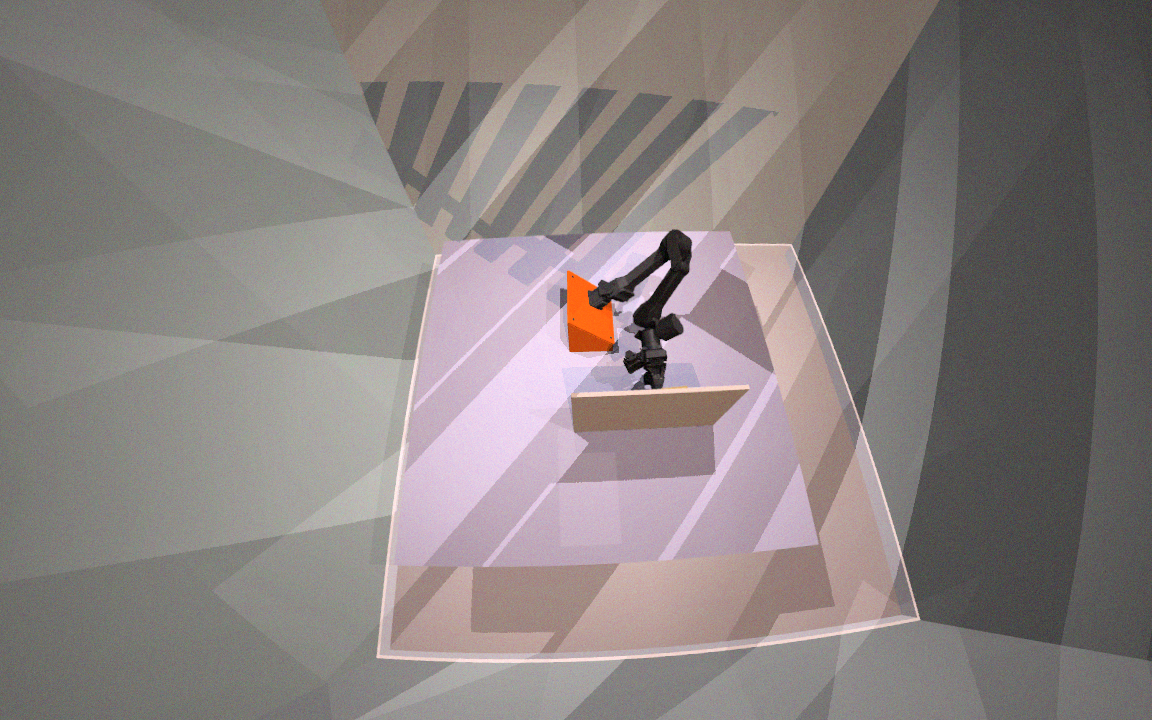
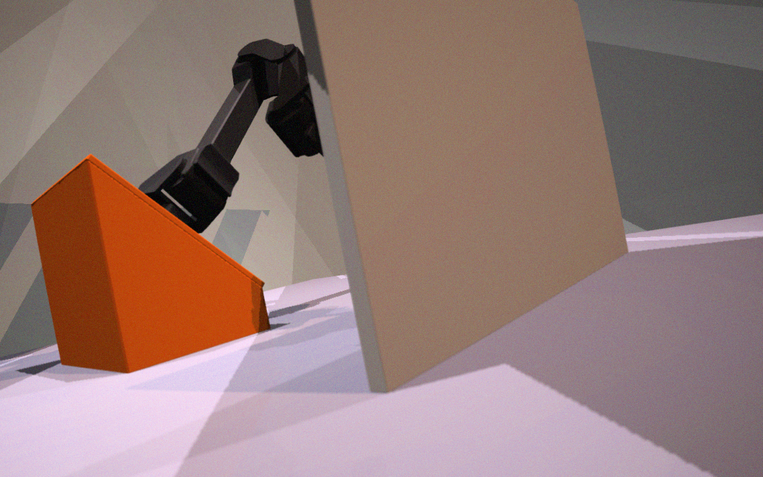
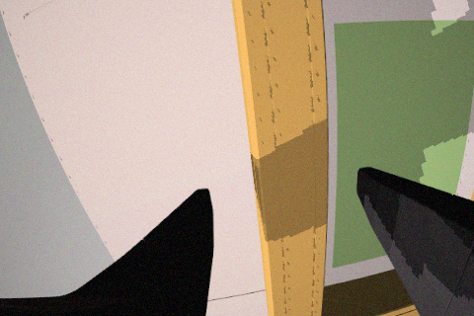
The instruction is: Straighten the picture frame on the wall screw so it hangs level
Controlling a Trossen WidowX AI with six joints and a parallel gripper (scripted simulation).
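While the black tapered gripper (image 1: pixel 649 386) (image 3: pixel 284 190) is at the wall, its jaws are spread, nothing pinched. The gold-yellow rectangular picture frame (image 1: pixel 686 388) (image 3: pixel 296 84) has one side bar running between and beyond the tips, one finger outboard, the other over the green picture (image 3: pixel 380 74). Likely straddled so closing grips that bar for the lift. Bar looks flat-faced, grooved lengthwise, with dark flecks. Behind it: smooth pale upright panel (image 1: pixel 652 411) (image 2: pixel 473 177) (image 3: pixel 148 84). Farther back from the jaws, the arm stands on an orange sloped block (image 1: pixel 584 335) (image 2: pixel 177 290).

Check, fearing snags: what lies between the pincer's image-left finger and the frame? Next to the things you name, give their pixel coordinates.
In the wrist view, only pale panel (image 1: pixel 643 412) (image 2: pixel 467 177) (image 3: pixel 234 237) separates finger (image 3: pixel 173 252) and frame (image 3: pixel 288 109); depth unclear.
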